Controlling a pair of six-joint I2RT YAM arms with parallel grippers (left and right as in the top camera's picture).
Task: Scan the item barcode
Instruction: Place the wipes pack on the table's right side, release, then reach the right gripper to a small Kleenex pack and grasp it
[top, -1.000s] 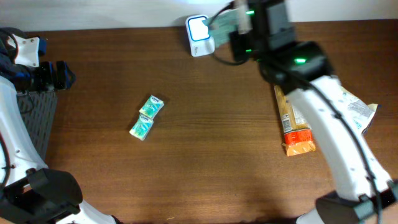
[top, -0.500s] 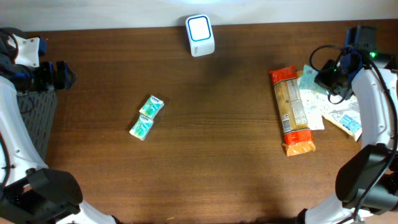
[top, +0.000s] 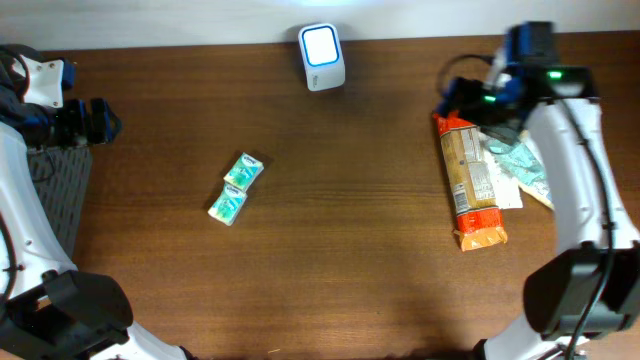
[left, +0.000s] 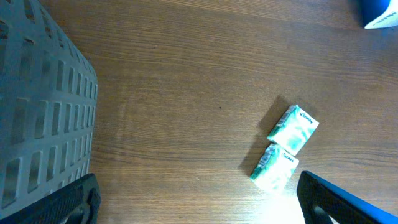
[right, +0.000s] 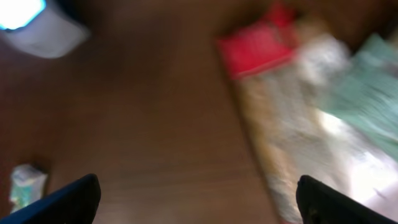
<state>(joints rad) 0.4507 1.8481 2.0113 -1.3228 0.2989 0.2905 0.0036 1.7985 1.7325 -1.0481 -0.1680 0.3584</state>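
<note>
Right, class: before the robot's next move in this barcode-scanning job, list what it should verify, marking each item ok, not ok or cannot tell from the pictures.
1. Scanner in view at the table's far edge, nothing covering it: ok.
2. Right gripper open with nothing between its fingers: ok.
3. Left gripper open and empty: ok.
4. Tissue packs lying on bare table, clear of the other goods: ok.
5. Barcode on the tissue packs facing up: cannot tell.
6. Right wrist view sharp enough to aim by: not ok, it is blurred.
</note>
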